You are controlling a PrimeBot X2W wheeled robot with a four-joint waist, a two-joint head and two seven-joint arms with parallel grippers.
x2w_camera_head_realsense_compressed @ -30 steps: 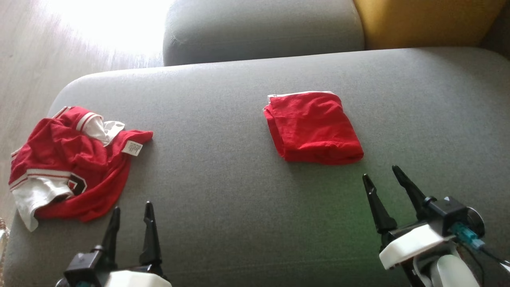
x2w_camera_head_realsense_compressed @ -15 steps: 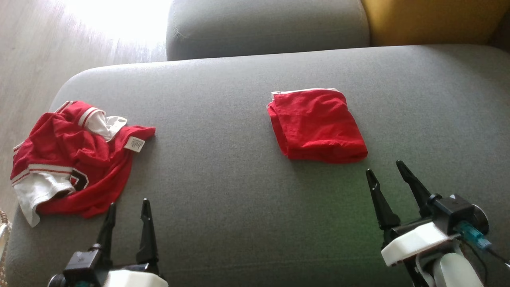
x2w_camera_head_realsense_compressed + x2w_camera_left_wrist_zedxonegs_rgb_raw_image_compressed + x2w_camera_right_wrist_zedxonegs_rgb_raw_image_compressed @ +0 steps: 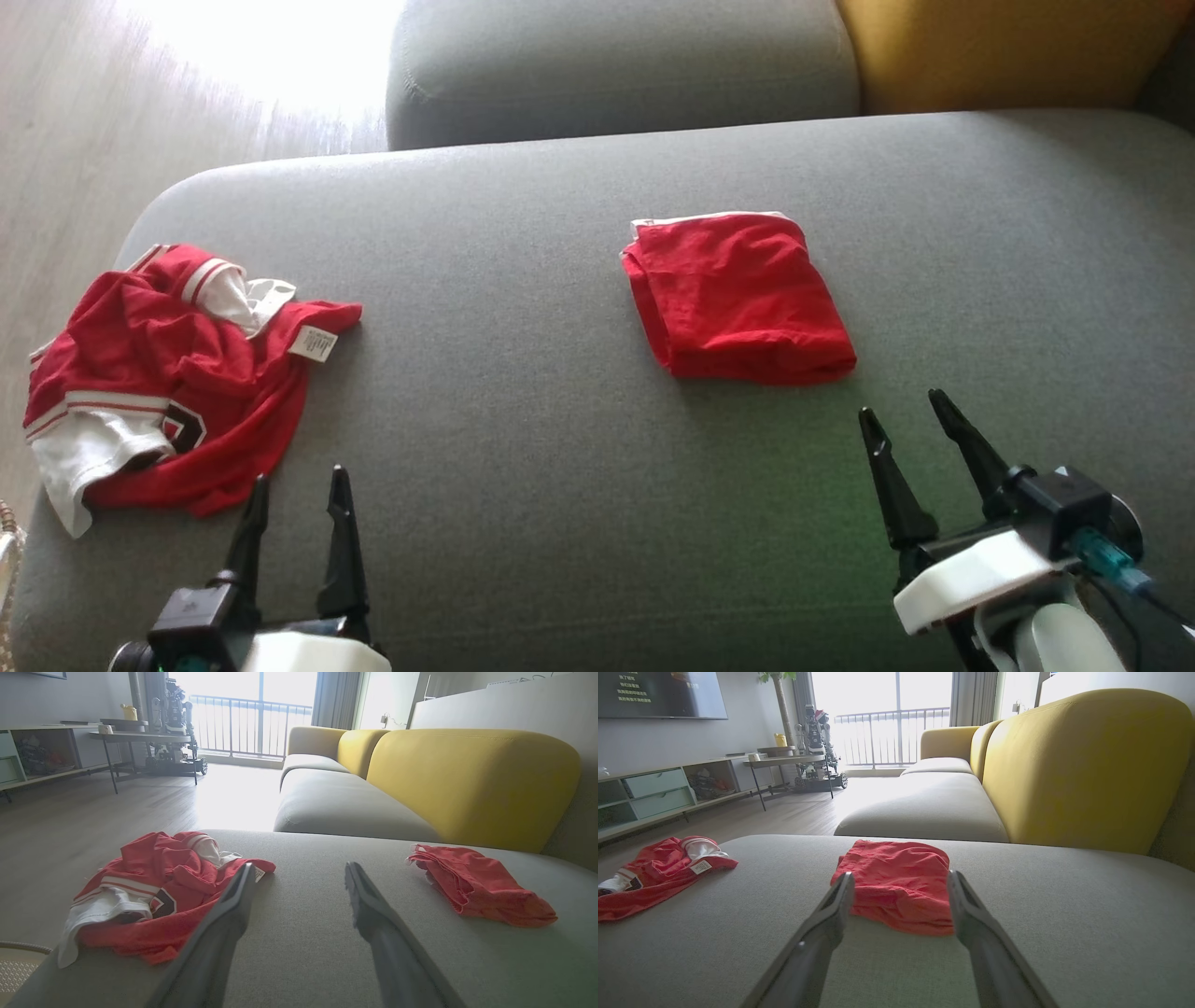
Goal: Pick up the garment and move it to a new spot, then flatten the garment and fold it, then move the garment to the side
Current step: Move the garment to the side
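the crumpled jersey point(image 3: 168, 373), red with white striped trim, a dark numeral and a white tag point(image 3: 312, 344) turned outward, lies bunched at nine o'clock on the grey seat cushion point(image 3: 523, 448), close to the edge by the wooden floor point(image 3: 56, 140). a folded red garment point(image 3: 738, 299) lies flat toward two o'clock, well apart from it. the left gripper point(image 3: 299, 476) at seven o'clock has its fingers spread and empty, with the jersey near at its eleven. the right gripper point(image 3: 901, 404) at four o'clock is also spread and empty, with the folded garment near at its eleven. a yellow backrest point(image 3: 990, 47) stands at one o'clock.
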